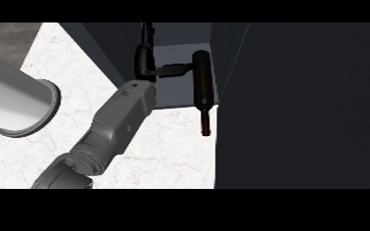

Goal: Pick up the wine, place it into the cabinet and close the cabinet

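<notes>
Only the left hand (147,63) is seen, at the end of a grey forearm (123,117) that enters from lower left and is reached up to the cabinet (173,95). The right hand is not shown.

The hand is spread. Thin fingers are held straight up and one digit, likely the thumb, is stretched rightward until its tip touches the wine (202,83) near the upper body. Nothing is curled round the bottle, and no pinch is seen.

The wine lies just right of the hand. Its long axis runs up-down in the view, base deep in the cabinet and neck toward the robot. The body is over the grey shelf floor, and the neck with its reddish cap (206,126) sticks out past the shelf's front edge, over the counter (166,142). Whether the bottle rests on the shelf cannot be told.

Placing is judged nearly done, with the closing left to do. The wine must be pushed further in along its axis before the door (289,103) can be swung, or the neck would likely be hit.

Materials:
- Wine: dark, glossy, slim cylinder.
- Cabinet and door: flat, matt, near-black panels.
- Counter: white veined marble.
- Grey cylinder (22,103): smooth, at left, well apart.
</notes>
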